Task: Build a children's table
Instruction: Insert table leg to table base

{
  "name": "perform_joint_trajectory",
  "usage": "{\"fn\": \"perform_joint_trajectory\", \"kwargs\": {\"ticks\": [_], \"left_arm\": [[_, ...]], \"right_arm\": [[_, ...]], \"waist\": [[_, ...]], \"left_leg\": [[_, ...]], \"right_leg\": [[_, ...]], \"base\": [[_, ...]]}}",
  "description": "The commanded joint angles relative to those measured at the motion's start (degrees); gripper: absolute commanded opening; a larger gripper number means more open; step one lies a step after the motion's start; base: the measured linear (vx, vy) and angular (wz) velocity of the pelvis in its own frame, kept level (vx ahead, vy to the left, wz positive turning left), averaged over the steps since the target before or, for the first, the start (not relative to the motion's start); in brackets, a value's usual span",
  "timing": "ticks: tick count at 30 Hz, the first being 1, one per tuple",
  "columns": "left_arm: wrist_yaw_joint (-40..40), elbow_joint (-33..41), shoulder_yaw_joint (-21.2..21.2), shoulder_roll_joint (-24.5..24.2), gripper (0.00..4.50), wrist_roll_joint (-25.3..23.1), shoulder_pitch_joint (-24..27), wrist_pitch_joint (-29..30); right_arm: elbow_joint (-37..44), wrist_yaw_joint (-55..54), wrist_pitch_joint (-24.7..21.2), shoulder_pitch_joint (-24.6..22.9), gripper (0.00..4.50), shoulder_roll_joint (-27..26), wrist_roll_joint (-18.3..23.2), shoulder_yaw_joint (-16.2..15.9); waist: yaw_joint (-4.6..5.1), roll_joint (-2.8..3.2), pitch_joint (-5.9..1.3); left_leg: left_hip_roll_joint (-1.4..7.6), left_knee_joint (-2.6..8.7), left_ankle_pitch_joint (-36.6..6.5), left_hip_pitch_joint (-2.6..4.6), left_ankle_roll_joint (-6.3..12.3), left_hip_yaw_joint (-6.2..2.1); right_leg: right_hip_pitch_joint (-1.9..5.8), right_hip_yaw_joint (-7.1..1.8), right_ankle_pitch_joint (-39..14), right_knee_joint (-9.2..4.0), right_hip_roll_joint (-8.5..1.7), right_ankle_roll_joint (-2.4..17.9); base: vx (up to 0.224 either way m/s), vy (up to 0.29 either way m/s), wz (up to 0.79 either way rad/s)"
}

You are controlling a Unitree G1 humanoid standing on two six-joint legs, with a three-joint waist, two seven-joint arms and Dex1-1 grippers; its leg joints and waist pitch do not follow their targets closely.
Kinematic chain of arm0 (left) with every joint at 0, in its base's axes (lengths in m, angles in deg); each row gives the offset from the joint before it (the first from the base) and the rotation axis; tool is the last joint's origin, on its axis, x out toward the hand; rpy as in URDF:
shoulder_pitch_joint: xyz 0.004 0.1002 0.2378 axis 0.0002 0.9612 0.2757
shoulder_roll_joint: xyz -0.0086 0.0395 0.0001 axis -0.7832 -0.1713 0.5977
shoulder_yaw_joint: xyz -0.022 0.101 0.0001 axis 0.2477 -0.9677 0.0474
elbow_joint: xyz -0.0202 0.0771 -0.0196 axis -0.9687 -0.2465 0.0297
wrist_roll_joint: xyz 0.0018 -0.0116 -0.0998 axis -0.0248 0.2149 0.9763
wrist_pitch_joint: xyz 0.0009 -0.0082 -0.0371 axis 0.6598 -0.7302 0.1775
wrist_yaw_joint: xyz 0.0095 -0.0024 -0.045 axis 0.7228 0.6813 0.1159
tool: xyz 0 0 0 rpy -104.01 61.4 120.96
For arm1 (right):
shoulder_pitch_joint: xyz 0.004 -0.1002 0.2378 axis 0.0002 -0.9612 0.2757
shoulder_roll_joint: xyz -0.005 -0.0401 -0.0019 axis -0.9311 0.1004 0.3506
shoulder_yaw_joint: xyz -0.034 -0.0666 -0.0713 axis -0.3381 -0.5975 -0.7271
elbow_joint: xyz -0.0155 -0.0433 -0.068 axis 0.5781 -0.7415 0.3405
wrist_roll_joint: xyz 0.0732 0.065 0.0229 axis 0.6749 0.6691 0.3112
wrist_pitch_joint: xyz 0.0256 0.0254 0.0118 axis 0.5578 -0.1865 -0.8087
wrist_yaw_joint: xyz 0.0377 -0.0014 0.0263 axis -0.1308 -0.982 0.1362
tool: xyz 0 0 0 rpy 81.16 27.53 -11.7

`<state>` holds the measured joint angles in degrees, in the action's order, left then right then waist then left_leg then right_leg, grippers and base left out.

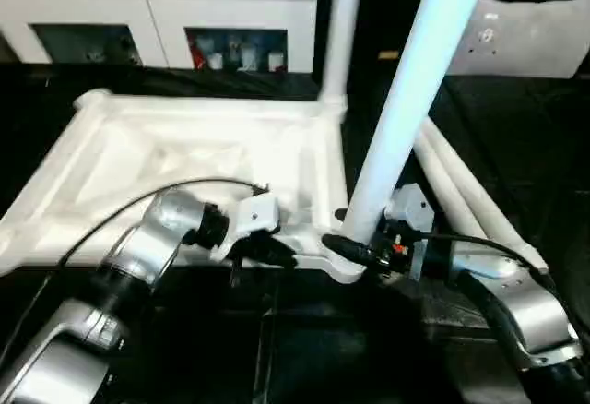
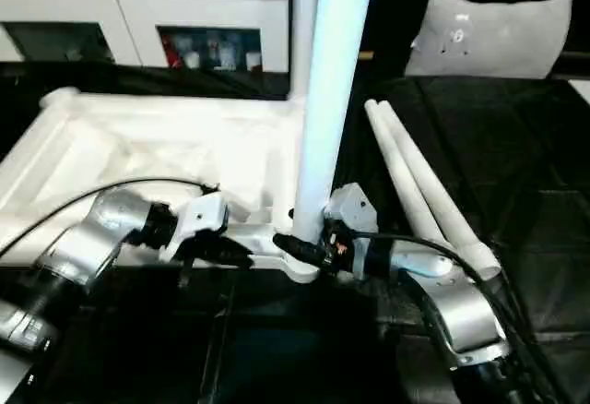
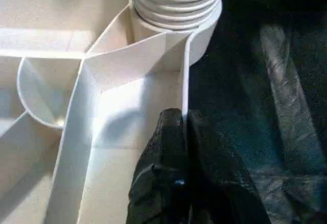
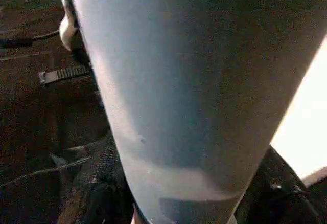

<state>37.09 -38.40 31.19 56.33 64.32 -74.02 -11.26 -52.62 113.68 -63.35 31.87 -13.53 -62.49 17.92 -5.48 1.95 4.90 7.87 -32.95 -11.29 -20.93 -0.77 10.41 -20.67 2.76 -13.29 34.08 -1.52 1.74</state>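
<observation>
We saw the upturned table top left of centre, our left gripper pinching its rim. Our right gripper clamped the standing leg at its base; stiff, light, slick plastic, we judged, best held low.

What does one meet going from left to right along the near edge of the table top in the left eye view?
Left forearm → left gripper, shut on the rim of the table top → upright leg in the near corner socket → right gripper around that leg → two loose legs.
</observation>
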Motion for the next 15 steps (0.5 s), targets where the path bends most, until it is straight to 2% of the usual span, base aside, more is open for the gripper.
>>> {"fn": "perform_joint_trajectory", "kwargs": {"ticks": [1, 3, 6, 7, 8, 9, 10, 11, 13, 14, 15], "left_arm": [[-5.71, -2.47, 2.59, 0.52, 0.00, -2.41, -3.49, -0.40], [-5.71, -3.38, 2.91, 0.14, 0.00, -2.44, -3.87, -0.31], [-6.25, -2.78, 3.53, -0.92, 0.00, -2.24, -2.40, 0.51], [-6.38, -2.53, 3.64, -1.08, 0.00, -2.20, -2.08, 0.71], [-7.09, -1.29, 4.17, -1.77, 0.00, -1.93, -0.60, 1.58], [-7.97, 0.23, 4.85, -2.29, 0.00, -1.57, 0.79, 2.93], [-8.68, 1.99, 5.54, -2.78, 0.00, -1.16, 2.24, 4.38], [-9.86, 4.63, 6.61, -3.35, 0.00, -0.61, 4.37, 6.47], [-11.99, 8.89, 8.38, -3.90, 0.00, -0.01, 7.73, 9.79], [-13.15, 11.99, 9.34, -4.11, 0.00, 0.24, 9.93, 12.08], [-14.69, 15.66, 10.52, -4.10, 0.00, 0.52, 12.37, 14.90]], "right_arm": [[-2.33, 7.71, -6.80, -6.41, 1.91, -0.53, 1.81, -11.53], [-2.45, 6.39, -6.63, -6.19, 1.91, -1.25, 1.10, -11.86], [-3.45, 3.42, -5.32, -5.73, 1.91, -2.63, -0.84, -11.23], [-3.67, 2.93, -5.09, -5.64, 1.91, -2.85, -1.13, -11.06], [-4.55, 0.99, -4.26, -5.24, 1.91, -3.71, -2.24, -10.32], [-5.12, -0.40, -3.62, -5.04, 1.91, -4.37, -2.77, -9.63], [-5.63, -1.74, -3.13, -4.87, 1.91, -5.02, -3.10, -8.91], [-6.27, -3.44, -2.57, -4.64, 1.91, -5.87, -3.41, -7.88], [-7.09, -5.70, -1.70, -4.26, 1.91, -7.02, -3.86, -6.38], [-7.28, -6.66, -1.37, -4.16, 1.91, -7.61, -3.88, -5.60], [-7.49, -7.54, -1.09, -4.02, 1.91, -8.20, -4.05, -4.81]], "waist": [[0.75, 0.02, -0.81], [0.89, 0.03, -0.75], [1.19, -0.22, -0.39], [1.26, -0.11, -0.02], [1.32, -0.41, 0.24], [1.40, -0.31, 0.72], [1.40, -0.31, 0.72], [1.74, -0.55, 1.05], [2.28, -0.77, 1.00], [2.69, -1.01, 1.02], [3.00, -1.01, 0.94]], "left_leg": [[6.91, 5.06, -13.49, 1.26, 1.88, -3.21], [6.98, 5.04, -11.59, 1.04, 2.81, -3.20], [7.04, 5.32, -13.00, 0.91, 2.74, -3.18], [7.01, 5.57, -15.14, 1.01, 2.09, -3.25], [7.04, 5.73, -17.23, 1.21, 1.22, -3.29], [7.04, 5.90, -20.21, 1.47, -0.03, -3.57], [7.04, 5.90, -20.21, 1.47, -0.03, -3.57], [7.07, 6.26, -22.19, 1.53, -1.28, -3.90], [7.15, 6.63, -21.92, 1.33, -1.42, -4.05], [7.08, 6.69, -21.57, 1.40, -1.05, -3.85], [7.16, 6.77, -20.65, 1.26, -1.12, -3.75]], "right_leg": [[0.69, -4.58, -9.99, -4.65, -8.63, 10.44], [0.75, -4.41, -6.34, -4.40, -8.61, 10.83], [0.74, -4.42, -9.51, -4.71, -8.91, 11.04], [0.52, -4.51, -13.86, -5.13, -8.91, 10.62], [0.25, -4.76, -18.85, -5.50, -9.18, 10.13], [-0.05, -5.03, -26.07, -6.13, -9.55, 9.22], [-0.05, -5.03, -26.07, -6.13, -9.55, 9.22], [-0.40, -5.22, -31.37, -6.43, -9.64, 8.25], [-0.35, -5.21, -30.94, -6.38, -9.32, 7.74], [-0.46, -5.21, -29.46, -6.47, -9.00, 7.85], [-0.33, -5.19, -26.86, -6.12, -8.94, 8.75]], "base": [[0.000, 0.000, 0.00], [0.000, 0.000, 0.00], [0.000, 0.000, 0.00], [0.000, 0.000, 0.00], [0.000, 0.000, 0.00], [0.000, 0.000, 0.00], [0.000, 0.000, 0.00], [0.000, 0.000, 0.00], [0.000, 0.000, 0.00], [0.000, 0.000, 0.00], [0.000, 0.000, 0.00]]}}
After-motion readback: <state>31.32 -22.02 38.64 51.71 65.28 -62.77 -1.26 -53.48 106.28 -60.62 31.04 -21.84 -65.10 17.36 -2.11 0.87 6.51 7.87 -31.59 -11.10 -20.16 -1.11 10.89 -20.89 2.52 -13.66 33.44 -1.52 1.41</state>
